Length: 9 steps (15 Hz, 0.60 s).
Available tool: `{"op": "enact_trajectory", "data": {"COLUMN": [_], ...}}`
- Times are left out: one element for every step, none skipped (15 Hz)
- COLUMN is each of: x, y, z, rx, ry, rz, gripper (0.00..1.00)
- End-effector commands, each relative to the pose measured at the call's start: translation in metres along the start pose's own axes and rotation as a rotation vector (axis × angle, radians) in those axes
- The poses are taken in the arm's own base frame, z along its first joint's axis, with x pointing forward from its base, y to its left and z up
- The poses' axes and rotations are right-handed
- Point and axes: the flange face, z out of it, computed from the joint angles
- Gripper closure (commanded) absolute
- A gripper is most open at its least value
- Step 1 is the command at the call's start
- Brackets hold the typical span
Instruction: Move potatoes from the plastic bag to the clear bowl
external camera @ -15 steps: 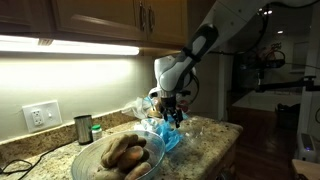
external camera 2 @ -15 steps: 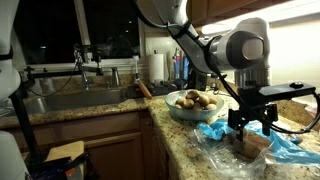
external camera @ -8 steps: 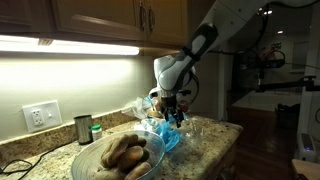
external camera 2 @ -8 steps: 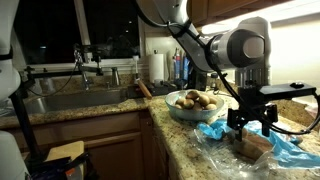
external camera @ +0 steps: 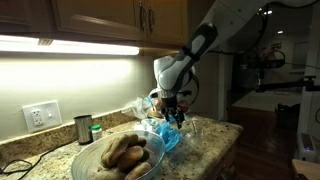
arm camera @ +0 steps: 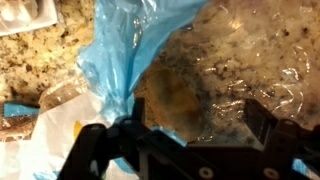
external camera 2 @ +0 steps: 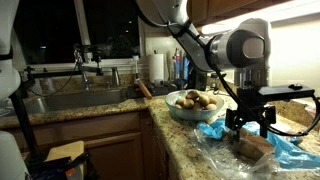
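Granite counter (external camera: pixel 212 142) beneath wooden cabinets (external camera: pixel 100 20), sink (external camera 2: pixel 70 100) adjoining; we see the gripper (external camera 2: pixel 250 122), jaws wide, over the bag (external camera 2: pixel 295 150); nothing has visibly moved since.

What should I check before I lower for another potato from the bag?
1. Gripper open: ok, its fingers are spread wide in the wrist view.
2. Gripper empty: ok, nothing is between the fingers.
3. Gripper over the plastic bag: ok in both exterior views.
4. Potato below: ok. A brownish shape shows through the plastic, blurred.
5. Bag opening clear: cannot tell. Film seems to cover the target.
6. Clear bowl ready: ok, upright on the counter, holding potatoes.
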Motion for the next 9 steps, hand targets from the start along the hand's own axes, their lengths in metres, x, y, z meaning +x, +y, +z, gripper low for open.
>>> {"op": "enact_trajectory", "data": {"x": [0.0, 0.0, 0.0, 0.0, 0.001, 0.001, 0.001, 0.001, 0.001], "y": [0.004, 0.004, 0.004, 0.004, 0.004, 0.005, 0.006, 0.006, 0.007], "z": [0.004, 0.005, 0.007, 0.009, 0.011, 0.012, 0.014, 0.015, 0.015], "rx": [0.025, 0.028, 0.03, 0.032, 0.034, 0.036, 0.038, 0.038, 0.039], "ry": [0.01, 0.011, 0.012, 0.014, 0.016, 0.018, 0.02, 0.022, 0.024], "rz": [0.015, 0.014, 0.015, 0.015, 0.015, 0.016, 0.018, 0.019, 0.019], "gripper": [0.0, 0.0, 0.0, 0.0, 0.0, 0.0, 0.0, 0.0, 0.0]}}
